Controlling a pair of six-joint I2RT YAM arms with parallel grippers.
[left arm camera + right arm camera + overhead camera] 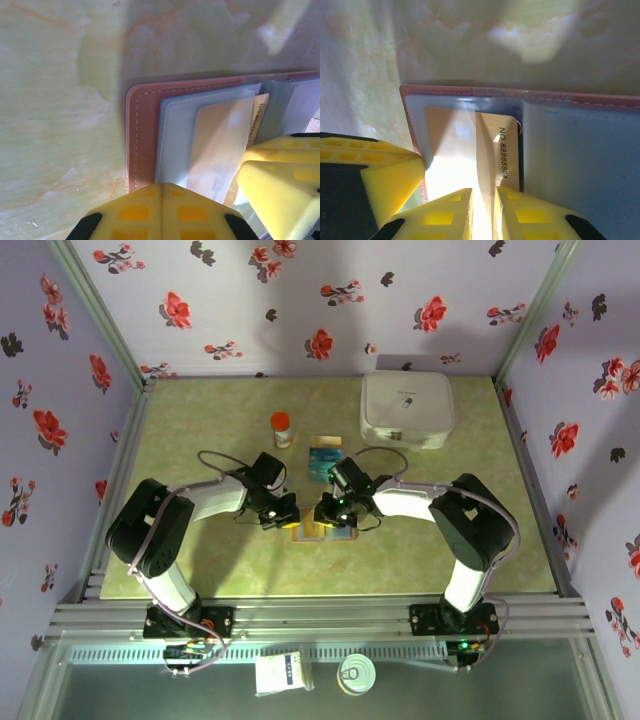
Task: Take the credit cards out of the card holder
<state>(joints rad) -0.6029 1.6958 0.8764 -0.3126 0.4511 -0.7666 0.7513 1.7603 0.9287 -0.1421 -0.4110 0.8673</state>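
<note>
Left fingers [162, 200]: clenched fully, no gap between the two yellow tips, nothing grasped inside. Placed at the brown stitched edge of the holder [136, 145], just beside its blue-grey pocket; pressing on it or only hovering above it, cannot tell. Right fingers [485, 212]: partly open, not yet grasping the near end of a tan card [495, 150], thin between the two tips. Far part of this card inside the pocket of the holder, close to the middle fold, with a printed number along one side. Both pairs of fingers very near each other, tip almost to tip, over the same half of the holder. Holder itself lying open and flat, pockets upward, on the front middle part of the desk [200, 440], between the two arms. Just beyond it on the desk, outside of any pocket, a teal card [322, 462] and a second card [325, 441] just behind. Farther back, a small bottle [282, 428] with orange cap and a white case [406, 408].
</note>
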